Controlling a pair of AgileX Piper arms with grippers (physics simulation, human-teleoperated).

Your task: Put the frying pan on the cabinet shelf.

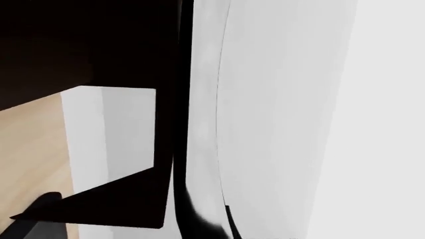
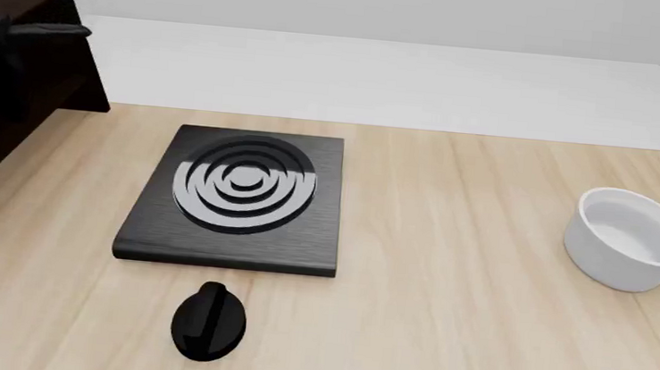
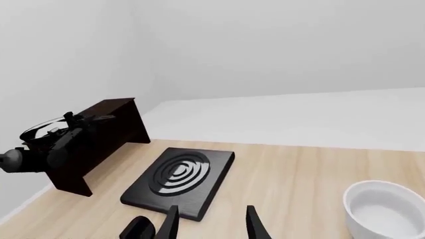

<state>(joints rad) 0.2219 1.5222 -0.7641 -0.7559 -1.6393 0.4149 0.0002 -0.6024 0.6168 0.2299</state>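
Note:
The dark brown cabinet (image 2: 71,73) stands at the table's far left; it also shows in the right wrist view (image 3: 113,130). My left gripper (image 2: 35,31) is up at the cabinet's top edge (image 3: 89,121), shut on the frying pan. In the left wrist view the frying pan (image 1: 279,124) shows as a narrow, pale curved strip with a thin black edge, very close. Most of the pan is hidden behind the arm in the front view. My right gripper (image 3: 212,226) is open and empty, held back off the table's near side.
A square black burner plate (image 2: 239,197) with silver rings lies left of centre. A small black oval knob (image 2: 211,320) lies in front of it. A white bowl (image 2: 630,238) stands at the right edge.

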